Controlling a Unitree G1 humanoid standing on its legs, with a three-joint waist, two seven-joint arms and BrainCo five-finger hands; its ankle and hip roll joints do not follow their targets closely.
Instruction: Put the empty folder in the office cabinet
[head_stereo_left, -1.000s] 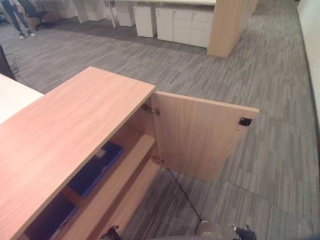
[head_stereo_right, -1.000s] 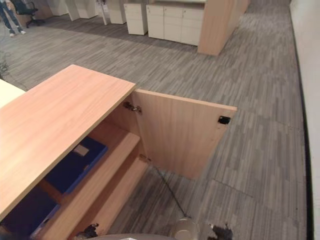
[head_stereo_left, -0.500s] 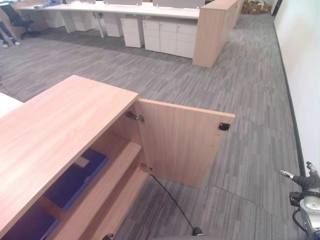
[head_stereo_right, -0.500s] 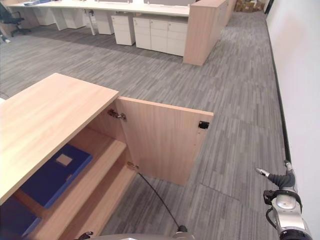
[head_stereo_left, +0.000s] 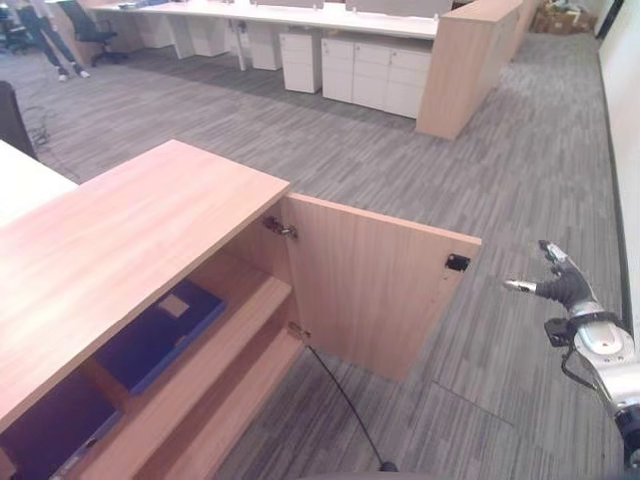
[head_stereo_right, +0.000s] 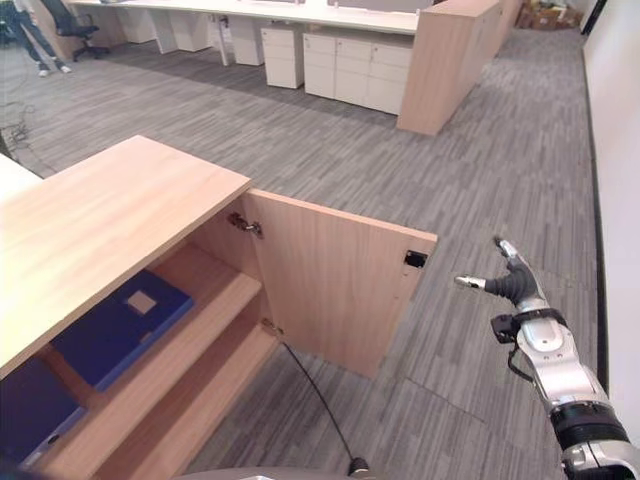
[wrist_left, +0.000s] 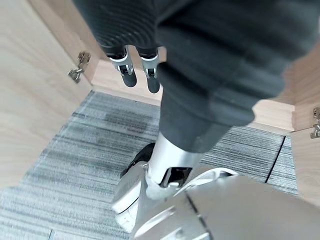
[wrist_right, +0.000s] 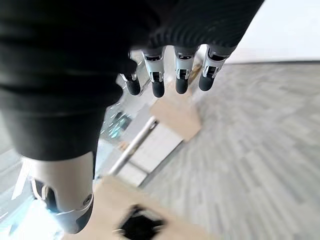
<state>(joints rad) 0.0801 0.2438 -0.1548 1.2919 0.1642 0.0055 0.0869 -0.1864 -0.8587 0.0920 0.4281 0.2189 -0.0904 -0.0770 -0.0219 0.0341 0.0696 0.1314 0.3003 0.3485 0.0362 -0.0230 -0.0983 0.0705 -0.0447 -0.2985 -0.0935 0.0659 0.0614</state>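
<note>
A blue folder (head_stereo_left: 160, 335) lies flat on the upper shelf of the wooden cabinet (head_stereo_left: 130, 240), and a darker folder (head_stereo_left: 50, 425) lies further left on the same shelf. The cabinet door (head_stereo_left: 380, 290) stands wide open, with a black catch (head_stereo_left: 458, 262) near its free edge. My right hand (head_stereo_left: 562, 290) hangs open in the air to the right of that edge, apart from it and empty. Its fingers (wrist_right: 180, 75) are straight, with the catch (wrist_right: 140, 225) in view past them. My left hand (wrist_left: 150, 75) is open and empty, low by the cabinet's base.
Grey striped carpet (head_stereo_left: 520, 180) spreads in front of the cabinet and to its right. White drawer units (head_stereo_left: 370, 75) and a wooden partition (head_stereo_left: 470, 60) stand at the back. A white wall (head_stereo_right: 615, 150) runs along the right. A person's legs (head_stereo_left: 50, 40) show far back left.
My right hand has risen from low at the right to the height of the door's catch and come closer to the door's edge. The camera has shifted a little.
</note>
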